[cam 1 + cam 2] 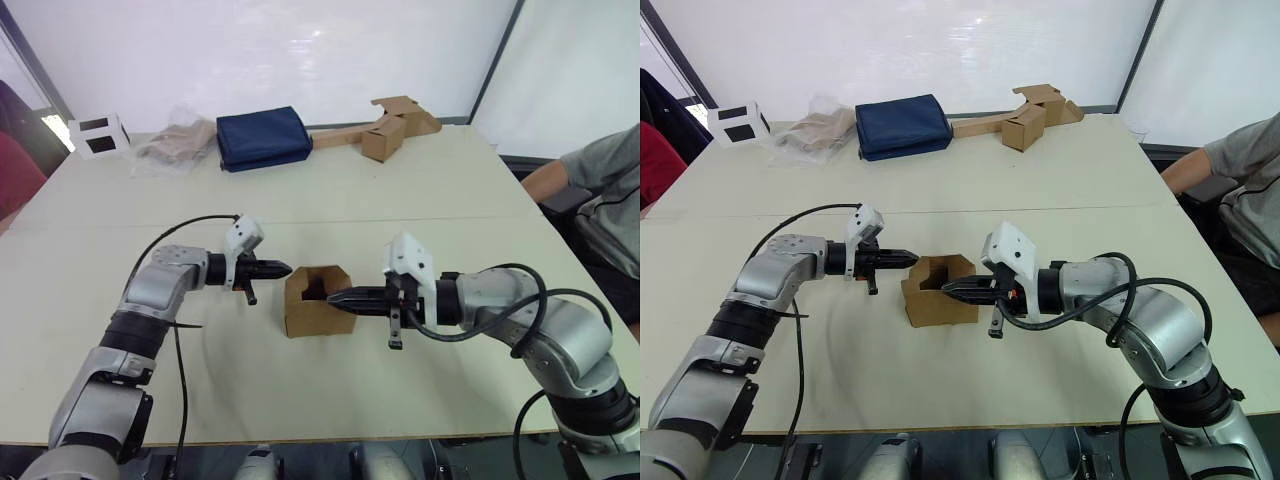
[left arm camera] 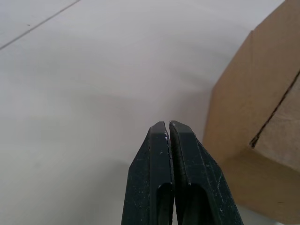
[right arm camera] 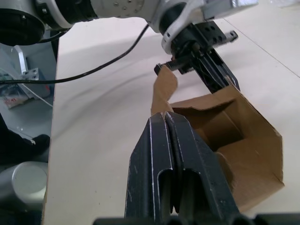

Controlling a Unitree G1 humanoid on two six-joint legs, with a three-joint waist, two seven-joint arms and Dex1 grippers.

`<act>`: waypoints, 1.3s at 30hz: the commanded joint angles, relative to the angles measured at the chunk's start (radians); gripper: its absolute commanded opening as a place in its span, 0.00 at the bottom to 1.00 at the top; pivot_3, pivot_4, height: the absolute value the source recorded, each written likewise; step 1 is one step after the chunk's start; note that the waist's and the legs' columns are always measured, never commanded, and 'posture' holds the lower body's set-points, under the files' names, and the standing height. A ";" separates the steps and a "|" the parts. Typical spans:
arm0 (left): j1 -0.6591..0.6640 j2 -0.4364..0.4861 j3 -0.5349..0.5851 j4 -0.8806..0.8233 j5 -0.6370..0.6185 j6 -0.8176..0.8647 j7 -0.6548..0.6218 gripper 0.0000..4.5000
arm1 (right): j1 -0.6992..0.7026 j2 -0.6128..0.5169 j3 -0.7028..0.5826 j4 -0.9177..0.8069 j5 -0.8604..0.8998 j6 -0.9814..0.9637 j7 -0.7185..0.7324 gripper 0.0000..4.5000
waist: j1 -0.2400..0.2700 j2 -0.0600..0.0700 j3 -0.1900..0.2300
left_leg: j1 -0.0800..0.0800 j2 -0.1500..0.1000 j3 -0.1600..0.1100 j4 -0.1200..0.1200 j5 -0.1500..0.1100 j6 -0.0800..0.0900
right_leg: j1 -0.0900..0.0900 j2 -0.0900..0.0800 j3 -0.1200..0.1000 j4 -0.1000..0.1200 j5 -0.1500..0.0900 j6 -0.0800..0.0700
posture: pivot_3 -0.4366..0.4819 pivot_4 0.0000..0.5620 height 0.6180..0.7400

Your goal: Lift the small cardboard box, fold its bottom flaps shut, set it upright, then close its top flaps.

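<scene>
The small cardboard box (image 1: 316, 301) sits on the table (image 1: 330, 190), near the front edge and about in the middle. Its open side faces up and you can see the dark inside. One of the top flaps (image 3: 163, 93) stands up at the rim on the left gripper's side.

The right gripper (image 1: 338, 297) is at the box's right side, with its tip over the rim. Its two black fingers are pressed together and hold nothing. The left gripper (image 1: 283, 269) is just beside the box's upper left corner. Its fingers are pressed together too, with nothing between them.

Far back on the table lie a blue folded cloth (image 1: 262, 138), a crinkly plastic bag (image 1: 178, 144), a white cube (image 1: 99, 134) and more brown cardboard pieces (image 1: 385, 128). A person's arm (image 1: 548, 178) shows at the right edge.
</scene>
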 commanded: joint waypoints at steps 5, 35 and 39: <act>0.004 -0.006 0.010 -0.053 -0.009 0.025 -0.048 0.02 | -0.012 0.017 0.041 -0.009 -0.050 -0.039 -0.027 0.00 | 0.002 0.000 0.000 | 0.000 0.000 0.000 0.000 0.000 0.000 | 0.000 0.000 0.000 0.000 0.000 0.000 | 0.48 0.27 1.00; 0.050 -0.027 0.033 -0.071 -0.004 0.034 -0.016 0.02 | -0.019 0.079 0.167 0.178 -0.223 -0.157 0.023 0.00 | 0.001 0.000 0.000 | 0.000 0.000 0.000 0.000 0.000 0.000 | 0.000 0.000 0.000 0.000 0.000 0.000 | 0.48 0.27 1.00; 0.042 0.005 0.065 -0.064 0.000 0.023 0.007 0.02 | -0.021 0.090 0.168 0.190 -0.232 -0.160 0.028 0.00 | 0.001 0.000 0.000 | 0.000 0.000 0.000 0.001 0.000 0.000 | 0.000 0.000 0.000 0.000 0.000 0.000 | 0.48 0.27 1.00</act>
